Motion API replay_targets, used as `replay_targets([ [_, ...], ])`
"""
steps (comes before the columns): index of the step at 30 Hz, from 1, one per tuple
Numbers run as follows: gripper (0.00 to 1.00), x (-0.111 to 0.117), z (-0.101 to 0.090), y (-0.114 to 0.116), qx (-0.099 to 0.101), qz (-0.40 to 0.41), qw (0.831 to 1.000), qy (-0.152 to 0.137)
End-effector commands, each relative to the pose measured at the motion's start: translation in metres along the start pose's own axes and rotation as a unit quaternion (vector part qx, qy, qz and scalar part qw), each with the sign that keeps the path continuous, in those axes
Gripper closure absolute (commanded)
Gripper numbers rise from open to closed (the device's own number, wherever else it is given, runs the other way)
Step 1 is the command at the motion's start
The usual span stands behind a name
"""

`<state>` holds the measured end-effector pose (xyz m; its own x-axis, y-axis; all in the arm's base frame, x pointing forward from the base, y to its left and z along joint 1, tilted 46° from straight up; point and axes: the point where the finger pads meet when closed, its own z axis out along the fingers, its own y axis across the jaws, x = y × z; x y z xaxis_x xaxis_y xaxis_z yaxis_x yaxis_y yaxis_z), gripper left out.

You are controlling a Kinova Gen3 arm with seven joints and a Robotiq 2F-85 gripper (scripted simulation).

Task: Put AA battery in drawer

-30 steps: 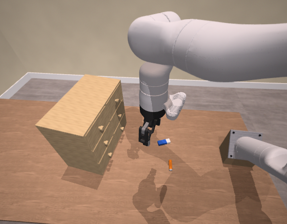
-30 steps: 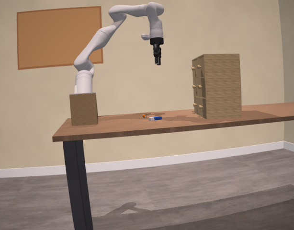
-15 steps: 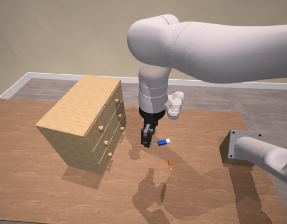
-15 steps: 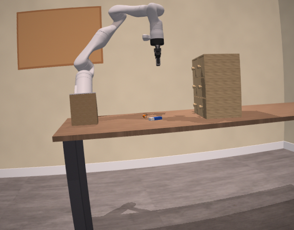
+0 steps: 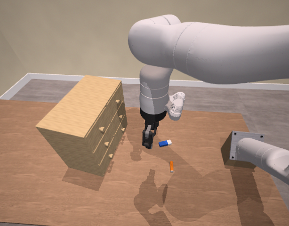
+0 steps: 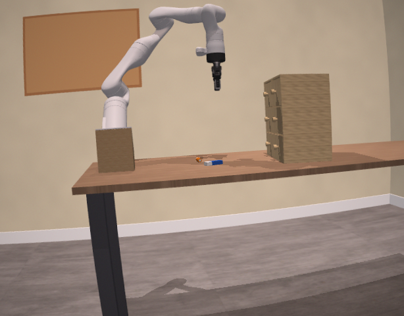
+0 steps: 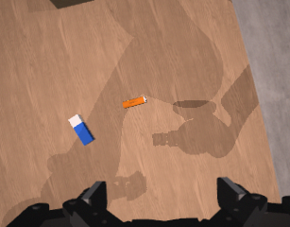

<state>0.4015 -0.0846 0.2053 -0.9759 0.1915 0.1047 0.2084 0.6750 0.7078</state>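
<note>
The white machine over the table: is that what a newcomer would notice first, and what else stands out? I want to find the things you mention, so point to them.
Probably yes: the big white arm (image 5: 212,51) (image 6: 175,15) arches over the wooden table (image 5: 30,194) (image 6: 181,175), its black pincer (image 5: 147,147) (image 6: 217,89) (image 7: 161,191) open and pointing down. Next comes the pale wooden chest (image 5: 78,104) (image 6: 306,118) with its knobbed drawers, then two small bright things lying between chest and arm base: an orange battery (image 5: 171,166) (image 6: 198,159) (image 7: 134,102) and a blue-and-white block (image 5: 163,143) (image 6: 216,162) (image 7: 83,132).
</note>
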Motion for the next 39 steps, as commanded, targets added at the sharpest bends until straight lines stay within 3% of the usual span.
replay_targets([
  [1,0.0,0.0,-0.001,-0.002,0.003,-0.005,1.0,-0.003],
  [21,0.0,-0.001,0.002,-0.002,0.003,-0.004,1.0,-0.01],
  [39,0.0,-0.007,0.01,-0.002,0.002,-0.004,0.999,-0.042],
])
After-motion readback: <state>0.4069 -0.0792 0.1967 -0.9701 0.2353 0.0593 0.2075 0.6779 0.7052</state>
